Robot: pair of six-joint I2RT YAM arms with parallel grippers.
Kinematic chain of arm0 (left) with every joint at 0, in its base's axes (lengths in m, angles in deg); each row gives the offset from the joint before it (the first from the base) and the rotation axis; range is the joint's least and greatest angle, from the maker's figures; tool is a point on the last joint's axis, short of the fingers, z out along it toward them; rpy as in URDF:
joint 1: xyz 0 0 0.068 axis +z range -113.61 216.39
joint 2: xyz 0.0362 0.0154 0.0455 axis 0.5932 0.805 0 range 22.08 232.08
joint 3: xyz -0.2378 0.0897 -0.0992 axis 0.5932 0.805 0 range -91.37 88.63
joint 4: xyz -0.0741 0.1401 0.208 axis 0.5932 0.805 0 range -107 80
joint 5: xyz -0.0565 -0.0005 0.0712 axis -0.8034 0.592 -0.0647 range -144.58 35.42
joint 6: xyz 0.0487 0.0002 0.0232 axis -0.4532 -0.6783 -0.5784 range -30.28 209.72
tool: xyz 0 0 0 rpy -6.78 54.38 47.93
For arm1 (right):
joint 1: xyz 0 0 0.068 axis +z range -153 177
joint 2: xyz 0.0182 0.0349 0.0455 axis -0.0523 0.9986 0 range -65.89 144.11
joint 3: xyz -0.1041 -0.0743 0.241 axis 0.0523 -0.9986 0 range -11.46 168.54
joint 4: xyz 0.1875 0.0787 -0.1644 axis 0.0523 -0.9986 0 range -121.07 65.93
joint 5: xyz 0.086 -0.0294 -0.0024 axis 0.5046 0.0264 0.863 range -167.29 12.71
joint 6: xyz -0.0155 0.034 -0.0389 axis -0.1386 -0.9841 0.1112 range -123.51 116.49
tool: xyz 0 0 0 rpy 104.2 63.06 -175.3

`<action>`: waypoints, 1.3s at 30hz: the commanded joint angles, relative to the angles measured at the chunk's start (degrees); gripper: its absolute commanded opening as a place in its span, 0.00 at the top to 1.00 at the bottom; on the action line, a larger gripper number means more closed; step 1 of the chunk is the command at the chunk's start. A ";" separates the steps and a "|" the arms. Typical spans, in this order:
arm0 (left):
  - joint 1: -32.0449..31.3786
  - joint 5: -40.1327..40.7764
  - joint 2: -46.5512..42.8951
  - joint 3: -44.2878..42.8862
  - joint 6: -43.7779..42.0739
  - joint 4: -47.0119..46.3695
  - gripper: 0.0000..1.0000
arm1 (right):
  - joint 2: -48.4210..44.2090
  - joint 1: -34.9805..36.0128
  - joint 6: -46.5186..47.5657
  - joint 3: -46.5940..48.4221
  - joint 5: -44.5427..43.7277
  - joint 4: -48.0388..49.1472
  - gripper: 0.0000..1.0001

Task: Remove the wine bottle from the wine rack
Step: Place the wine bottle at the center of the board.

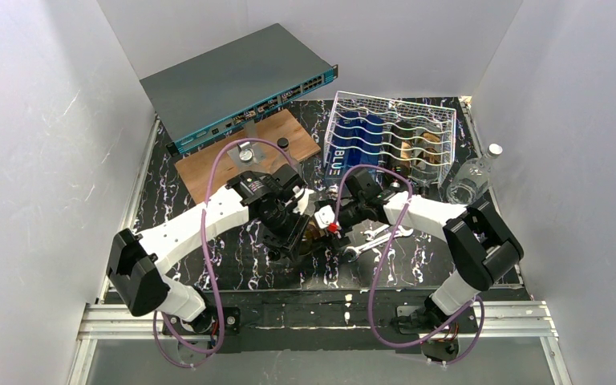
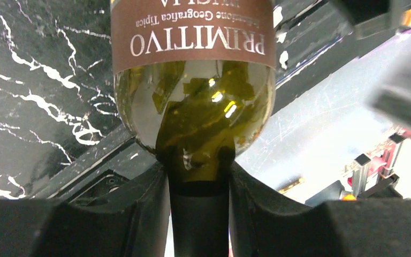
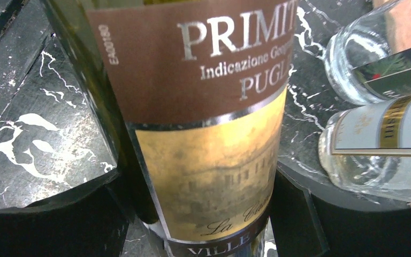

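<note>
The wine bottle (image 1: 319, 228) is dark green glass with a brown and gold "Primitivo" label. It is held low over the black marble table, in front of and away from the white wire wine rack (image 1: 391, 138). My left gripper (image 1: 295, 234) is opening around the bottle's neck, seen just below the shoulder in the left wrist view (image 2: 199, 206). My right gripper (image 1: 339, 216) is shut on the bottle's labelled body (image 3: 203, 107), with a finger (image 3: 305, 214) on each side. The rack holds a blue box and bottles.
A grey network switch (image 1: 241, 84) and a wooden board (image 1: 245, 156) lie at the back left. A clear glass bottle (image 1: 473, 178) lies right of the rack, and clear bottles (image 3: 374, 144) show in the right wrist view. Wrenches (image 1: 377, 241) lie under the right arm.
</note>
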 commanded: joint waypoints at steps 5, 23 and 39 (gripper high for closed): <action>1.24 -2.46 -4.16 0.19 1.70 -6.99 0.55 | 2.40 0.31 -2.47 -0.15 2.12 -0.34 0.52; 4.10 -6.91 -14.37 10.43 5.83 -16.57 0.35 | 3.41 -2.19 -4.65 -0.36 6.01 -0.31 0.54; 5.75 -8.84 -24.47 20.62 13.54 -30.40 0.35 | 4.05 -4.41 -5.72 0.12 8.37 -0.86 0.55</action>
